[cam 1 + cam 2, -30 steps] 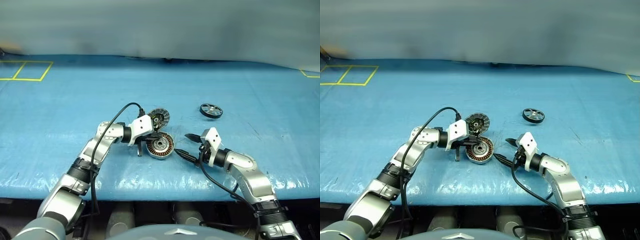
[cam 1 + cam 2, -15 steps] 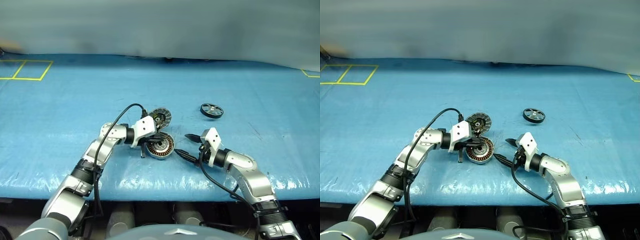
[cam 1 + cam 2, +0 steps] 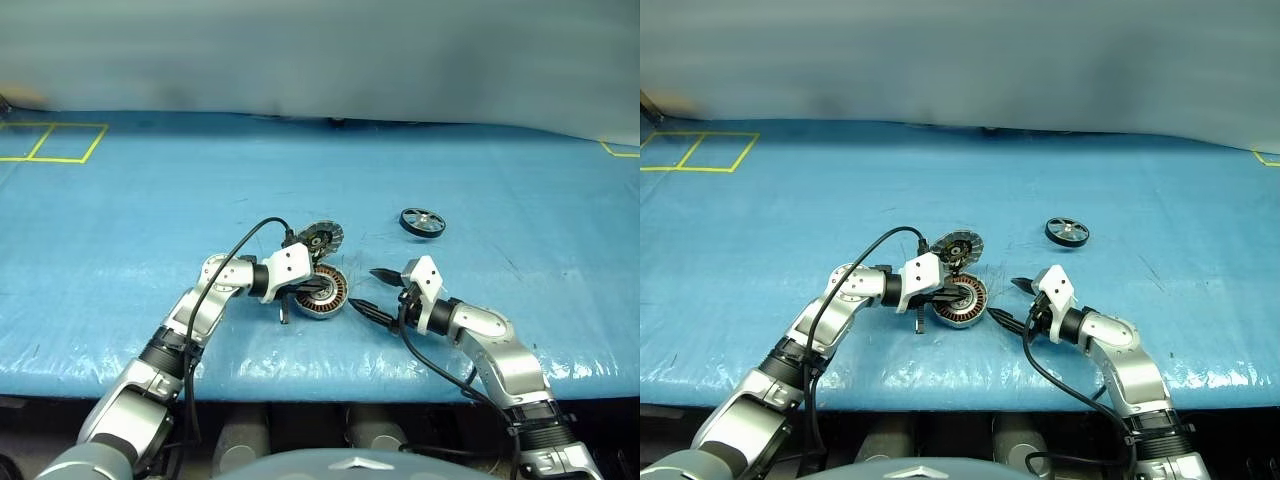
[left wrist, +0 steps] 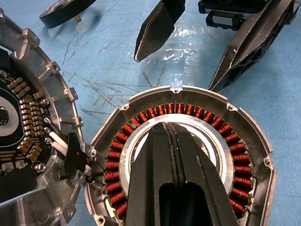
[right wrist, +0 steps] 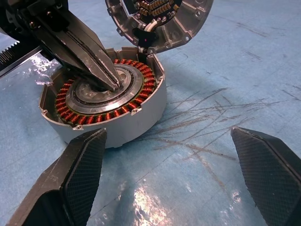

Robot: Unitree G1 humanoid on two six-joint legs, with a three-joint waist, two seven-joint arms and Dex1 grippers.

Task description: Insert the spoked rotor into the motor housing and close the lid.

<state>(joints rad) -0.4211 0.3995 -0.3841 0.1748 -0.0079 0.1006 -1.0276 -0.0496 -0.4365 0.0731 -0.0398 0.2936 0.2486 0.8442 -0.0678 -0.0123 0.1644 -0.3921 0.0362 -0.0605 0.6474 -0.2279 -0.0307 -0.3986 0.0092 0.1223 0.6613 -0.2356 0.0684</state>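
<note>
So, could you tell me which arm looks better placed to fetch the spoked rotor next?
Probably the right. The right gripper is open and empty, on the same side as the spoked rotor. The left gripper is shut, its tips resting on the silver centre of the motor housing, farther away.

Head pair: high, looking forward and down across the blue surface [image 3: 150,200].
Left wrist: very close above the motor housing [image 4: 188,155].
Right wrist: low, near, facing it.
Shared: the housing, seen by all.

no readable text, labels, brands or numbers on anything shown
</note>
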